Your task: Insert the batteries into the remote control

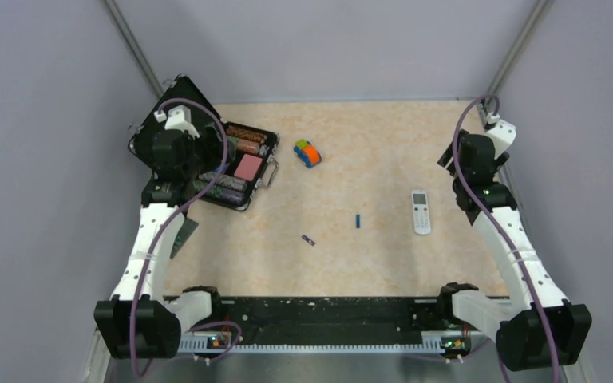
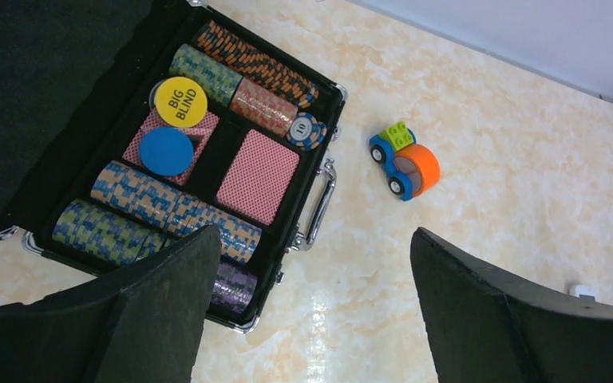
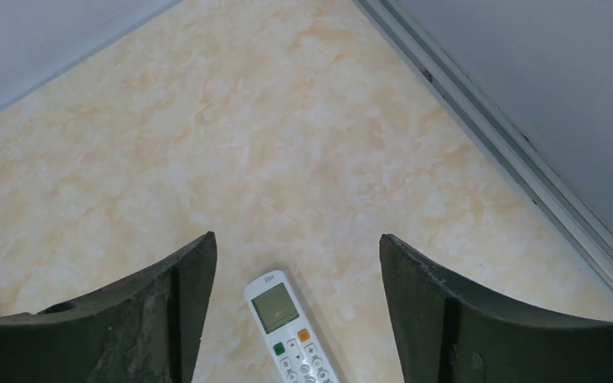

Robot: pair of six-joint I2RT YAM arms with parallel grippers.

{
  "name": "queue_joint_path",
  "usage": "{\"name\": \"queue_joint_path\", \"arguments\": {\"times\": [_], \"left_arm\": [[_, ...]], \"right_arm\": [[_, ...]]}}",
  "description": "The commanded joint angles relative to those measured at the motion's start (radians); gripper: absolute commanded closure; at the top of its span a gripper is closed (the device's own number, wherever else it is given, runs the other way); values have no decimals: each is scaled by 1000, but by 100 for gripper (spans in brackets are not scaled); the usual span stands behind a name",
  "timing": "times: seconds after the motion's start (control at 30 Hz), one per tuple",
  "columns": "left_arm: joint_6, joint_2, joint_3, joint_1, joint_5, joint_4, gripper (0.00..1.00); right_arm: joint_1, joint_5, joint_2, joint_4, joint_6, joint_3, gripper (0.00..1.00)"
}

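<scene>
Remote control lies flat on bench, right of centre in top view, screen end up-frame. Blue battery just left of it, purple battery further left and lower, both loose. Right claw open, empty, above remote. Left claw open, empty, over chip case at upper left. Toy car beside case.

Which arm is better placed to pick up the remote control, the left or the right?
Probably the right: the right gripper, open, hangs close to the remote control; the left gripper is above the chip case.
</scene>
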Motion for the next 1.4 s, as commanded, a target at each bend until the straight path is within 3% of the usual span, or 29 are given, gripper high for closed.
{"name": "queue_joint_path", "arguments": {"times": [0.0,0.13,0.23,0.57,0.9,1.2,1.37], "left_arm": [[14,-3,17,0,-44,62,6],[12,0,8,1,-211,70,1],[22,11,22,1,-276,75,1],[-33,-46,-80,1,-268,204,1],[-27,-22,-85,1,-224,199,3],[-21,-77,-180,2,-346,350,3],[-43,-55,-143,1,-305,289,3]], "right_arm": [[-4,52,8,21,15,-17,22],[-5,152,111,-71,53,9,5],[-7,140,190,-188,94,64,1],[-20,-123,277,-213,67,63,1],[-23,-292,387,-241,6,64,1],[-24,-391,459,-239,-8,39,8],[-22,-416,507,-252,3,32,14]]}}
